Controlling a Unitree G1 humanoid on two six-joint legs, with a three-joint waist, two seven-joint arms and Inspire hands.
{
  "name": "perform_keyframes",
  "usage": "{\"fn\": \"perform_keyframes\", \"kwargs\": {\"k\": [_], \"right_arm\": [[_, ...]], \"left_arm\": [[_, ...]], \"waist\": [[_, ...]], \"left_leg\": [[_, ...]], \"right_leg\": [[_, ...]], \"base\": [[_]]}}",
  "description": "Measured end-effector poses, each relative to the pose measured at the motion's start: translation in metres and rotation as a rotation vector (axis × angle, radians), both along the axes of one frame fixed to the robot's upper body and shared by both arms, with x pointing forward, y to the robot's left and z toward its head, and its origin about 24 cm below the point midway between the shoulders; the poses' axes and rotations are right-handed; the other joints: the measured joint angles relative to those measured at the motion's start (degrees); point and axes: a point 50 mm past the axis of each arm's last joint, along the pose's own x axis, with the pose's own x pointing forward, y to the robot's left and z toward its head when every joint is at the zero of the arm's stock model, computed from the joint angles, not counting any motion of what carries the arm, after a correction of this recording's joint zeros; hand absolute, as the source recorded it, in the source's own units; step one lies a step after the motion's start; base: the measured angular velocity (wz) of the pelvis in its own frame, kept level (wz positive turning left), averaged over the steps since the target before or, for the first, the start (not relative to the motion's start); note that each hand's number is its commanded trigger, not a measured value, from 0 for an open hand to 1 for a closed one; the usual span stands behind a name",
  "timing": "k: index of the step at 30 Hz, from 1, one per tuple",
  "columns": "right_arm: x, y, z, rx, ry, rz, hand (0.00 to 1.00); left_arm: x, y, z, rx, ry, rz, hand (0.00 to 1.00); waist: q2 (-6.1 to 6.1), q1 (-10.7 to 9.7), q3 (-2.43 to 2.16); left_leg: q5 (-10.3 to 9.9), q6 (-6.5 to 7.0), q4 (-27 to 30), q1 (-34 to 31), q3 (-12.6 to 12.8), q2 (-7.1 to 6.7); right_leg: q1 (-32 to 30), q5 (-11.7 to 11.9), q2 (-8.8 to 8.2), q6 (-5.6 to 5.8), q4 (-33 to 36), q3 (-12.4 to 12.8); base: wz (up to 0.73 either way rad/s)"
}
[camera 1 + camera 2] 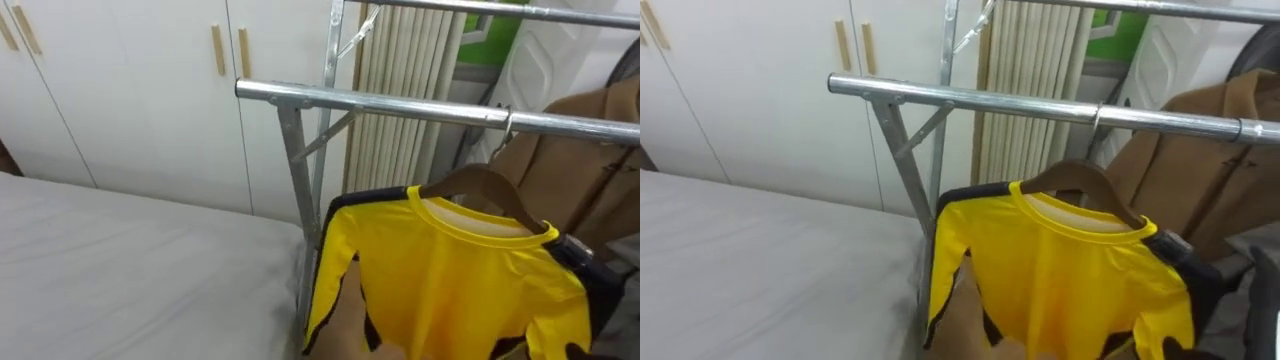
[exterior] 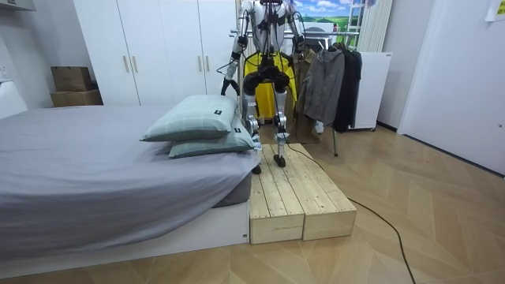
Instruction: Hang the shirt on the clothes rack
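On the rail: the yellow shirt hangs on a wooden hanger, whose hook sits over the metal rail, near the rail's open end.
Beside it: a brown coat hangs just to the right. The rack's upright post stands to the left, with the bed beyond it.
Robot's stand: on a wooden platform at the pillow end of the bed, facing the rack.
Left hand: low at the robot's side in the room view. It is released.
Right hand: probably the dark shape by the shirt's sleeve, at the right edge of the view. I cannot tell whether it grips the cloth.
Task state: the shirt looks hung, with only the letting go perhaps left.
Risk, snag: if that hand has cloth and pulls away, it could drag the shirt askew or off the hanger.
Risk, hook: a sideways tug could slide the hook toward the rail's open end and drop the hanger.
Risk, neighbour: a wide swing could knock the coat.
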Motion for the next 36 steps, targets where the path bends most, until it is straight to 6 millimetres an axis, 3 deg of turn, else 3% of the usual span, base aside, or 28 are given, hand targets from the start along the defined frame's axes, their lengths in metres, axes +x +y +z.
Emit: {"fn": "perform_keyframes", "kwargs": {"k": [8, 13, 22, 31, 36], "right_arm": [[-0.034, -0.002, -0.033, 0.061, 0.192, -0.04, 0.0], [-0.044, -0.003, -0.046, 0.161, 0.245, -0.081, 0.0], [-0.101, -0.005, -0.092, 0.447, 0.489, -0.251, 0.0], [-0.149, 0.028, -0.126, 0.81, 0.636, -0.395, 0.0], [-0.172, 0.041, -0.135, 0.961, 0.679, -0.51, 0.0]], "left_arm": [[-0.003, 0.0, -0.001, 0.0, 0.014, 0.005, 0.0], [-0.004, 0.001, -0.002, -0.001, 0.019, 0.009, 0.0], [-0.008, 0.001, -0.004, -0.006, 0.032, 0.009, 0.0], [-0.009, -0.005, -0.009, -0.031, 0.037, 0.019, 0.0], [-0.012, -0.012, -0.012, -0.048, 0.04, 0.027, 0.0]], "waist": [[0.18, -1.2, 0.25], [0.17, -1.7, 0.35], [0.08, -1.5, 0.19], [1.23, -1.4, 0.3], [2.19, -1.6, 0.2]], "left_leg": [[0.0, 0.01, -0.1, 0.5, 0.4, -0.29], [0.0, 0.01, 0.0, 0.6, 1.3, -0.33], [0.0, 0.05, -0.1, 0.6, 1.1, -0.35], [0.0, 0.07, 0.0, 0.9, 0.7, -0.37], [-0.2, 0.31, 0.0, 0.8, -1.5, -0.48]], "right_leg": [[0.0, 0.0, -0.3, 0.02, 0.2, 0.6], [-0.3, 0.2, -0.28, 0.27, 0.3, 1.4], [0.0, 0.2, -0.35, 0.29, 0.1, 1.0], [0.1, 0.2, -0.37, 0.3, -0.1, 0.8], [0.1, 0.2, -0.28, 0.33, -0.7, 0.2]], "base": [[-0.04], [-0.08], [0.01], [0.02], [0.07]]}}
